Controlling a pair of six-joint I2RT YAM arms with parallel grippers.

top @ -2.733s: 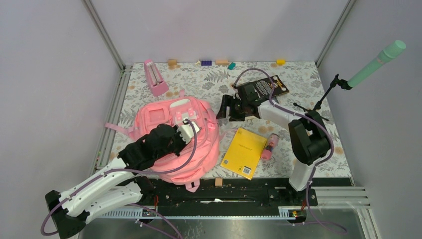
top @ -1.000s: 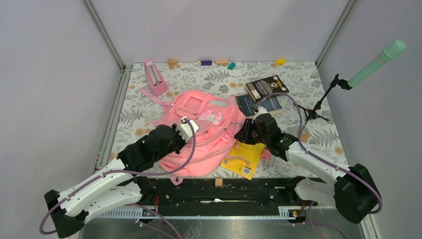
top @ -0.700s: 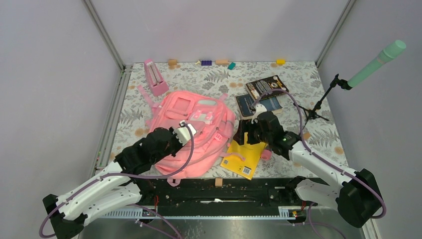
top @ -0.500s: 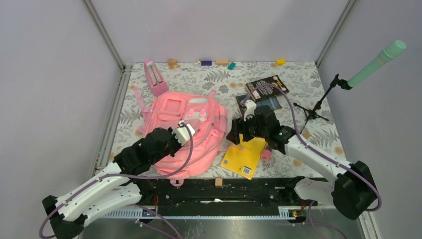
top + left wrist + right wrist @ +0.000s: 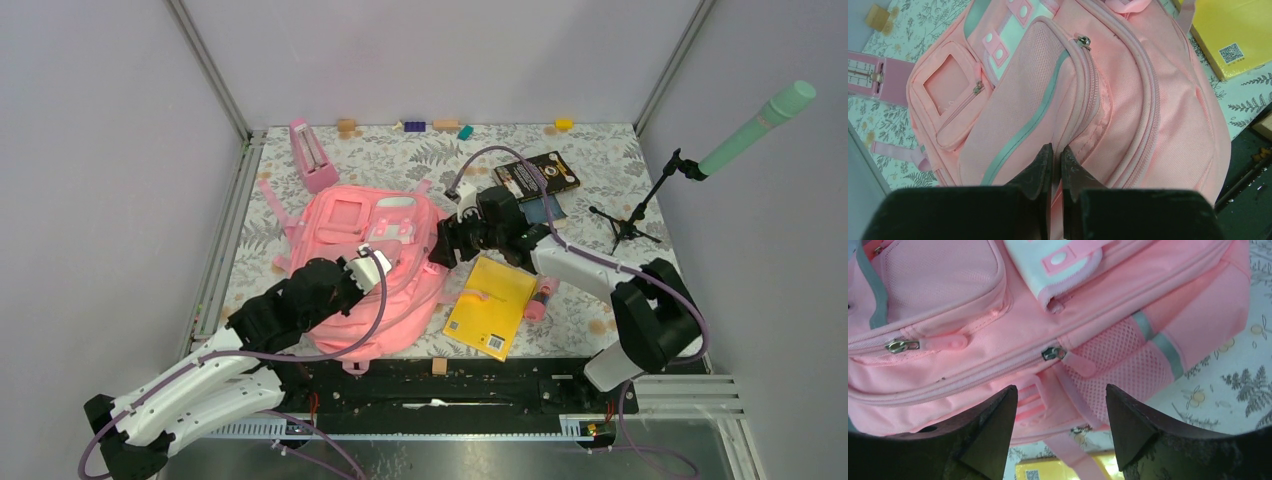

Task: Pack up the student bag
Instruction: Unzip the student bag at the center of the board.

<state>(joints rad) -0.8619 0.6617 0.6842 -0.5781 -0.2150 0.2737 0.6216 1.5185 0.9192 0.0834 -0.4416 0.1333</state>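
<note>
The student bag (image 5: 345, 215), a soft pink backpack, lies front-up on the left half of the table. My left gripper (image 5: 388, 270) rests on its near part. In the left wrist view its jaws (image 5: 1057, 150) are shut, pinching a fold of the bag's fabric (image 5: 1148, 100) beside a pocket seam. My right gripper (image 5: 437, 250) hangs open at the bag's right side. In the right wrist view the open gripper (image 5: 1062, 405) has two zipper pulls (image 5: 1053, 353) and the mesh side pocket (image 5: 1128, 375) just beyond it, and nothing is held.
A yellow book (image 5: 490, 305) with a pink strap across it lies right of the bag, next to a pink bottle (image 5: 540, 297). Dark books (image 5: 540, 175) and a microphone stand (image 5: 635, 212) are at the back right. A pink metronome (image 5: 312, 155) and small blocks (image 5: 414, 126) stand along the far edge.
The right gripper opened and swung from the yellow book's top edge back-left to the bag's right side. The bag slid left and turned more upright in view with the left gripper, which stayed shut on it.
</note>
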